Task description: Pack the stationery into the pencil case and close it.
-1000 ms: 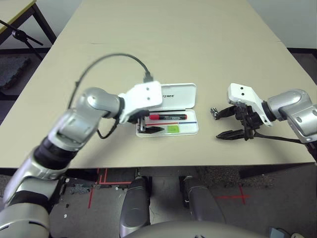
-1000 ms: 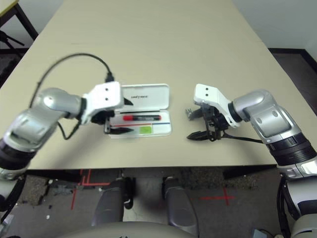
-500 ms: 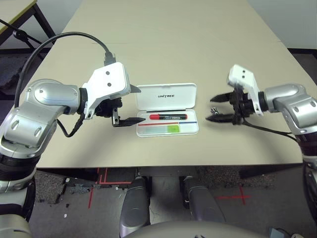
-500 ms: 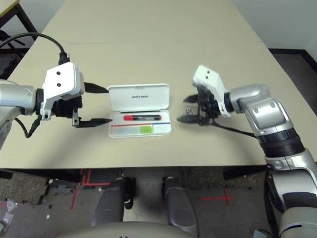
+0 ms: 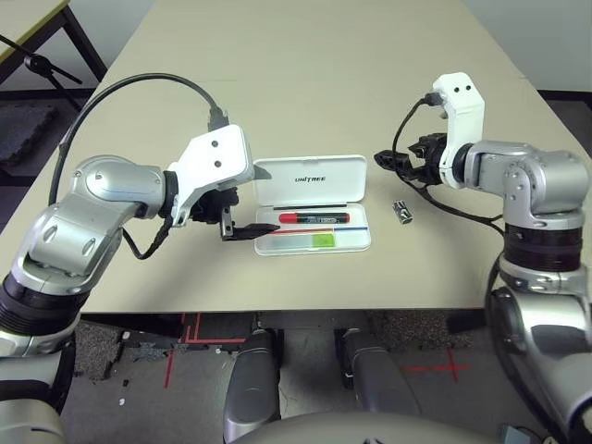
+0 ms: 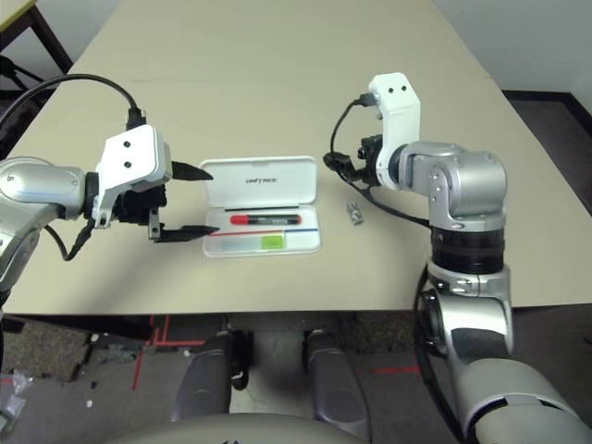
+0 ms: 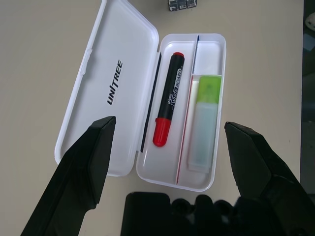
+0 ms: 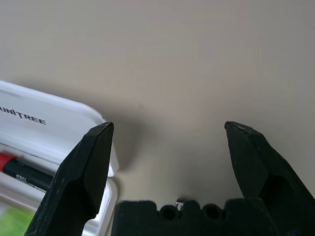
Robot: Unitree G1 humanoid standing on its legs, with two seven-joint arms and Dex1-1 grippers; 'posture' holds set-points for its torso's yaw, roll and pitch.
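Note:
The white pencil case (image 5: 344, 188) lies open in the middle of the table, its lid printed "UNITREE" folded back flat. In its tray lie the red marker (image 5: 314, 218) and the translucent stick with a lime-green cap (image 5: 314, 240). A tiny silver-black metal piece (image 5: 401, 211) rests on the table just right of the case. My left gripper (image 5: 255, 202) hovers open at the case's left end, and from its wrist I look down on the marker (image 7: 169, 101) and stick (image 7: 202, 130). My right gripper (image 5: 387, 162) is open, raised beyond the case's far right corner (image 8: 101, 120).
The beige table (image 5: 305, 74) stretches far back with much free surface. Its front edge (image 5: 296, 310) runs close below the case. A black cable (image 5: 139, 92) loops above my left forearm. Another table's corner (image 5: 28, 23) and a dark stand sit at far left.
My left gripper drew out of the case to its left, then came back beside the left end. My right gripper swung from beside the metal piece, up and back past the case's far corner.

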